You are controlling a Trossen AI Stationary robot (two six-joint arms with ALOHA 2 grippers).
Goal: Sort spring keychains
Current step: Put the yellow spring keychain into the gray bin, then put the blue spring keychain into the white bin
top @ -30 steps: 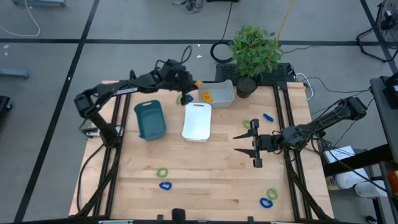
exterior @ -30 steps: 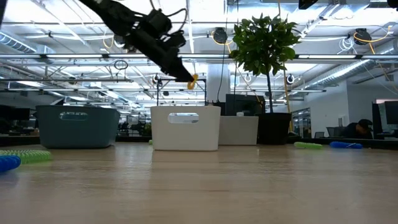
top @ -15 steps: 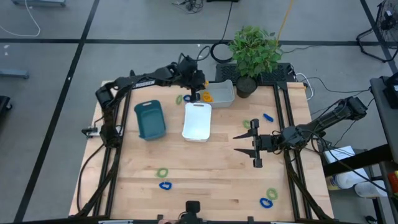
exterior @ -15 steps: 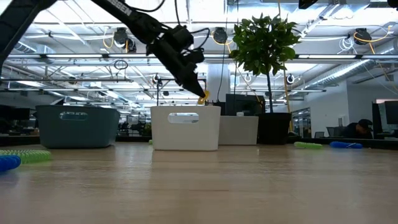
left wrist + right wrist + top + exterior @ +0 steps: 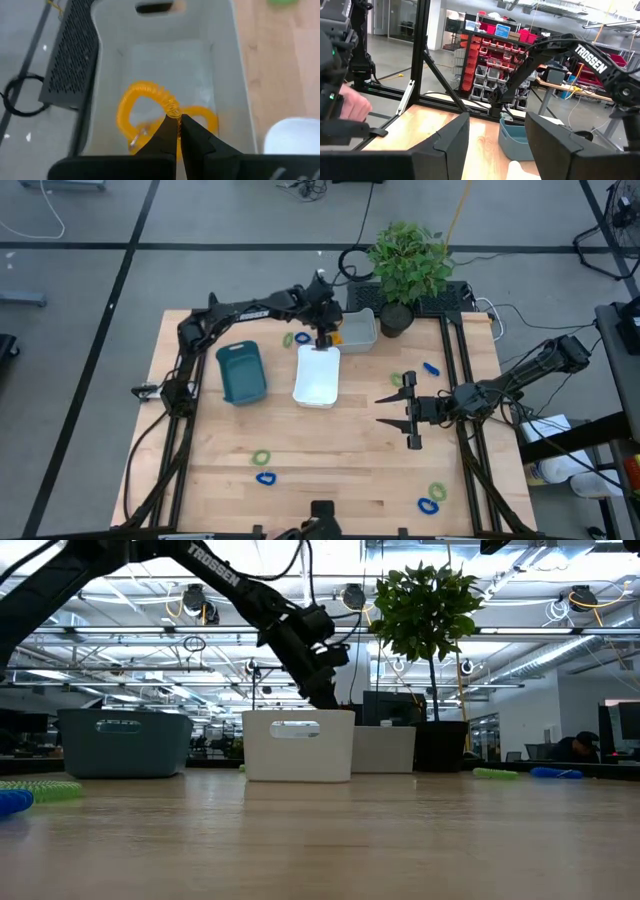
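From my seat, the near edge of the pale wooden worktop [image 5: 330,470] still carries loose coiled plastic loops: a green and a blue one [image 5: 262,466] together on the left, another green-and-blue pair [image 5: 432,499] at the right corner. Farther in, the right claw [image 5: 398,411] hangs over the middle right, jaws parted with nothing between them, and a green loop [image 5: 397,379] and a blue loop [image 5: 431,368] lie just beyond it. Next come the teal plastic tray [image 5: 240,372] and the white plastic tray [image 5: 317,376], neither showing any loops inside. At the far edge my left claw [image 5: 176,122], pinched tight on an orange-yellow coiled loop [image 5: 145,104], holds it over the grey plastic tray [image 5: 220,75], where another orange loop [image 5: 202,116] already rests. I judge most sorting remains. A potted green plant [image 5: 406,265] stands just beside that tray, crowding the approach.
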